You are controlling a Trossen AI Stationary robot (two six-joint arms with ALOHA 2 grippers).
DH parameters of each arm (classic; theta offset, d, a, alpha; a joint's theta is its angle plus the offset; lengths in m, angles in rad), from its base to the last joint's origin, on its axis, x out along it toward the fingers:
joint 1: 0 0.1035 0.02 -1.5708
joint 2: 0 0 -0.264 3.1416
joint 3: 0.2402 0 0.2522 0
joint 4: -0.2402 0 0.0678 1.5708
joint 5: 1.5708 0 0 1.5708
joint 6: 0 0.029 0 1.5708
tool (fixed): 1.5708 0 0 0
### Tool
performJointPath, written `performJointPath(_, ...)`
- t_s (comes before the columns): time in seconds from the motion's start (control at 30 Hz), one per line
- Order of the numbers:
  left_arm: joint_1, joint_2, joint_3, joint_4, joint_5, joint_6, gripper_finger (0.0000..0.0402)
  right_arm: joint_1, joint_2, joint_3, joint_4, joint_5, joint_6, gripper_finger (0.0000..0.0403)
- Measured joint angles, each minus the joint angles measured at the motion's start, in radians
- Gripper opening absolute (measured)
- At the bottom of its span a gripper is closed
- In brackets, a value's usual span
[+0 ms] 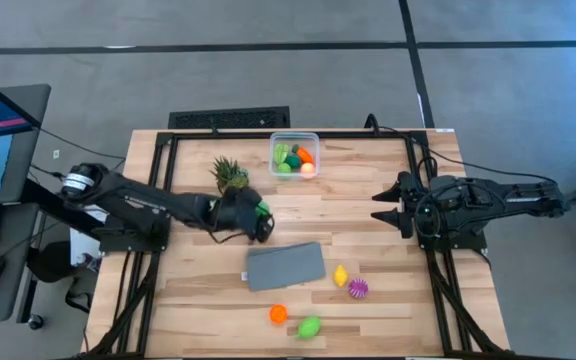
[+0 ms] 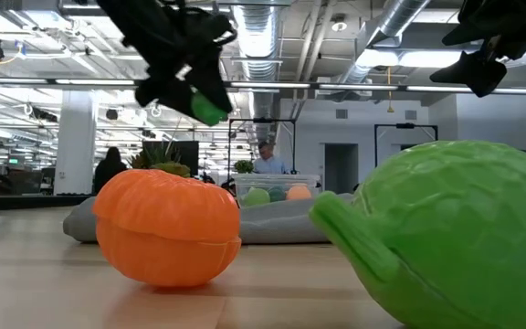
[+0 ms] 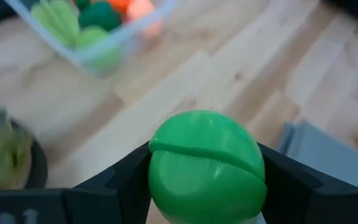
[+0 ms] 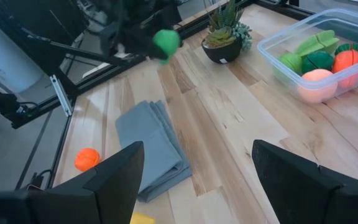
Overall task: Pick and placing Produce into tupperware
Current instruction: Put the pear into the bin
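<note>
The table [image 1: 368,200] is of light wood planks in a black frame, on a grey floor. Behind it the low view shows a big open hall with pipes on the ceiling and a person [image 2: 268,157] far away. A grey cloth [image 1: 285,266] lies near the middle, and a potted plant [image 1: 230,174] stands near the far edge.

The tub [image 1: 295,138] is clear and stands at the far edge, just beside the plant. Inside are green, orange and pink pieces.

The left gripper [image 1: 255,218] is clenched on a round green ball [image 3: 207,167] with a seam, in the air between plant and cloth. The right gripper [image 1: 386,205] waits at the right side, jaws apart, holding nothing.

To the right of the cloth lie a yellow piece [image 1: 340,275] and a spiky purple one [image 1: 358,289], and in front of it an orange one [image 1: 278,314] and a green one [image 1: 309,327].
</note>
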Motion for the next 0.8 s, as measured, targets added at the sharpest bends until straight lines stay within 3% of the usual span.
performJointPath(0.27,0.182,0.000,0.000,0.127,0.100,0.178,0.0222,0.000,0.000,0.000,0.000,0.000,0.000,0.0322)
performJointPath(0.8,0.437,0.001,0.001,0.247,0.287,0.364,0.0222,-0.004,0.000,0.000,0.000,0.026,0.005,0.0322)
